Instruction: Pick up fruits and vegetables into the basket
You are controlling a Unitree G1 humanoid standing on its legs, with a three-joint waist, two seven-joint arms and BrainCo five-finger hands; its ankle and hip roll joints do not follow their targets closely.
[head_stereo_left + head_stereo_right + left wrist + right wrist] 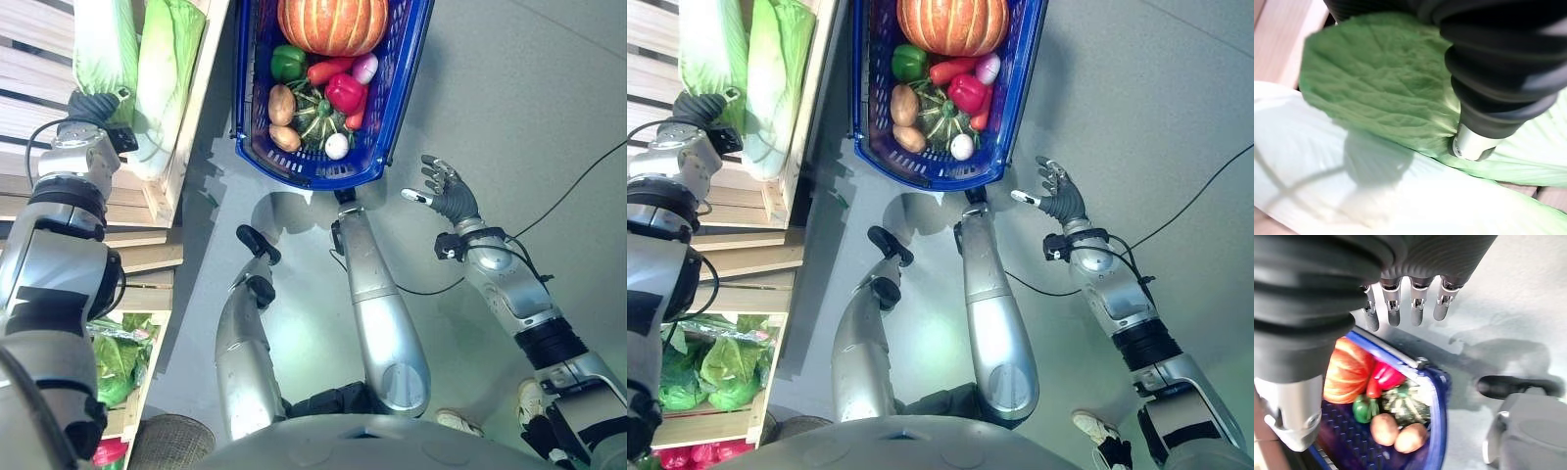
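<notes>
Cabbage (168,78), a long napa head, lies in the wooden crate (186,127) to the left of the blue basket (257,157), beside a second head (103,44). Its long axis runs along the crate, pale ribbed stalk end away from the robot, leafy green end nearer. It looks light for its bulk, firm at the stalk but soft and easily bruised at the leaves, so a wrap round the pale middle seems the safest hold. The left hand (98,106) is down among the heads; I cannot tell how its fingers stand. The right hand (446,191) hovers over the floor beside the basket, fingers spread, holding nothing. The basket already carries a pumpkin (331,24), peppers and potatoes.
</notes>
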